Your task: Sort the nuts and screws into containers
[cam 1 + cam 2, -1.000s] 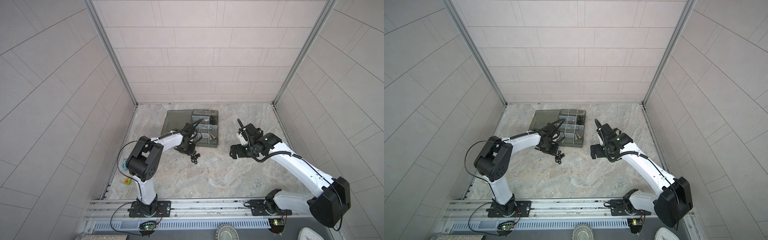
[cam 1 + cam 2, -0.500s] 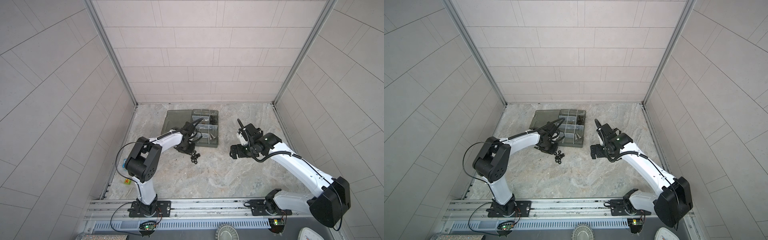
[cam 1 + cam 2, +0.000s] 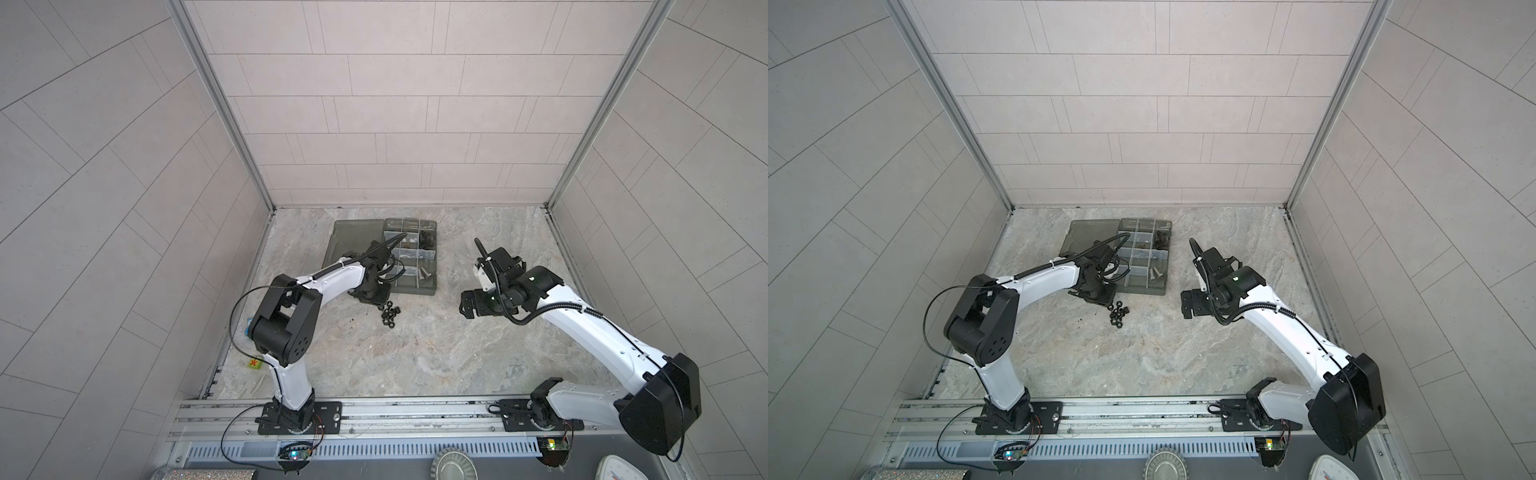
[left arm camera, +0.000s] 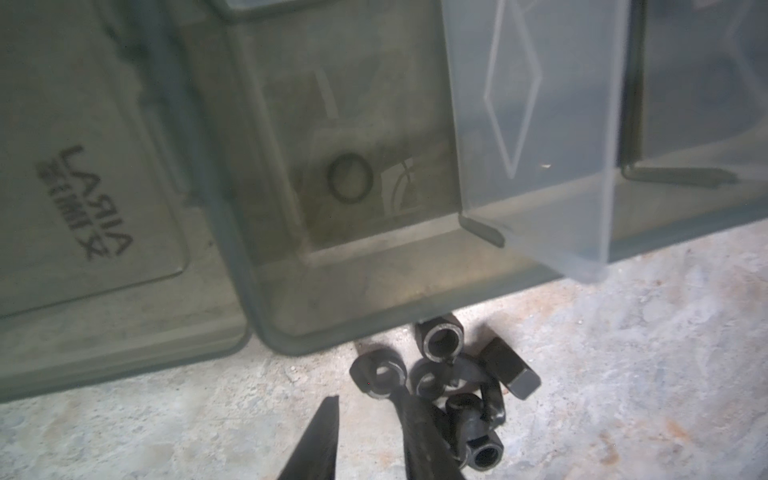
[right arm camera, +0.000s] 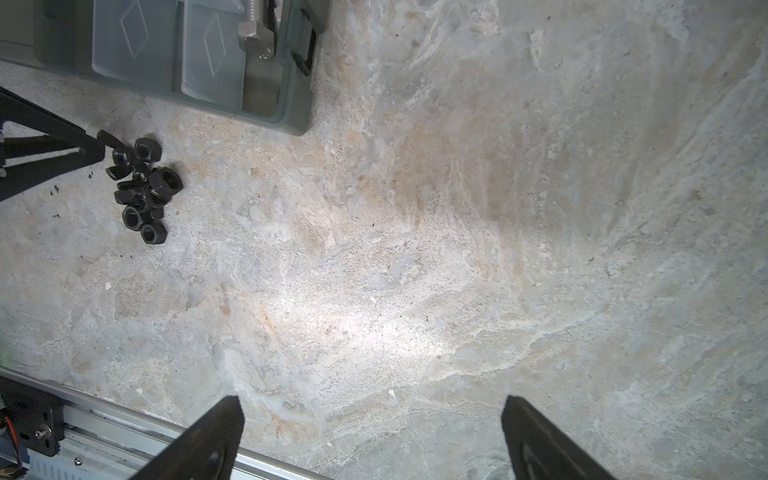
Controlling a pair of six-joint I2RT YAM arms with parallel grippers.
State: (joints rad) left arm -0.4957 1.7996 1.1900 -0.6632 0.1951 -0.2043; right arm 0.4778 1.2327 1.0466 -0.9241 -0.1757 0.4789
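Presently, in both top views: left gripper low at the near-left corner of the organizer box; nuts heaped on the table just near of that corner; silver screws lying in a near-right compartment; right gripper well apart to the right. Left wrist view: jaws parted, bare table between them, one finger across the heap; closing would likely shove or scatter nuts, or pinch two. Right wrist view: fingers spread wide, empty.
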